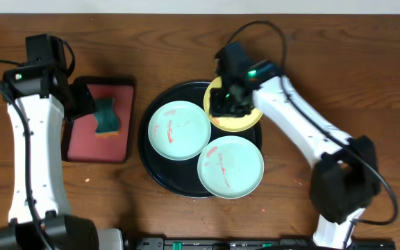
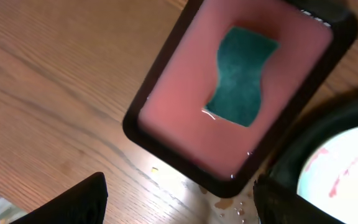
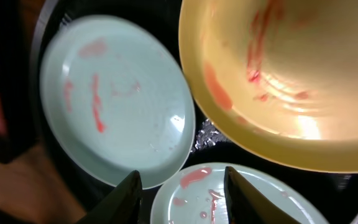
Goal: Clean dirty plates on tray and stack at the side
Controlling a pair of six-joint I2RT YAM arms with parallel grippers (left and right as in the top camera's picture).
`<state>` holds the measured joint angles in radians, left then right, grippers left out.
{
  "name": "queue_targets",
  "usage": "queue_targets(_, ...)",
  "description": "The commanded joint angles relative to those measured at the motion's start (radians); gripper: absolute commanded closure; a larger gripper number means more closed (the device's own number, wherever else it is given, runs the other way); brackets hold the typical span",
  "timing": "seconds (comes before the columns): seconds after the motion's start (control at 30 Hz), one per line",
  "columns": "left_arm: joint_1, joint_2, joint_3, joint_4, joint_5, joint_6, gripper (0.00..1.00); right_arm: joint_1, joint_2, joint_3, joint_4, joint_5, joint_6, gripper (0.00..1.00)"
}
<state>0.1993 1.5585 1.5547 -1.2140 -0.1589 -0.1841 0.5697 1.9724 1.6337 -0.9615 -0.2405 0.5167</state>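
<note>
Three plates lie on the black tray (image 1: pixel 144 149). One pale plate (image 1: pixel 179 130) sits left, another pale plate (image 1: pixel 230 166) at the front right, and the yellow plate (image 1: pixel 250 119) at the back right; all carry reddish smears. My right gripper (image 1: pixel 228 101) hovers over the yellow plate's left part. In the right wrist view it (image 3: pixel 182 180) is open, with nothing between its fingers and the front pale plate (image 3: pixel 194 205) below. The yellow plate (image 3: pixel 291 81) and left pale plate (image 3: pixel 117 99) lie beyond. My left gripper (image 1: pixel 82 97) (image 2: pixel 182 199) stands open over the pink tray.
A pink rectangular tray (image 1: pixel 92 142) (image 2: pixel 179 118) with a dark rim lies left of the black tray and holds a green sponge (image 1: pixel 105 116) (image 2: pixel 241 78). Water drops (image 2: pixel 229 202) dot the wood by its corner. The black tray's edge (image 2: pixel 328 124) shows in the left wrist view.
</note>
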Motion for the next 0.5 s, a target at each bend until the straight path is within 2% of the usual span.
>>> queue_targets(0.0,0.003,0.015,0.024,0.0,-0.018,-0.013,0.24,0.04,0.054,0.018,0.0,0.043,0.037,0.59)
queue_targets(0.47,0.003,0.018,0.02,0.019,-0.018,-0.013,0.24,0.092,0.218,0.018,0.055,0.119,0.044,0.67)
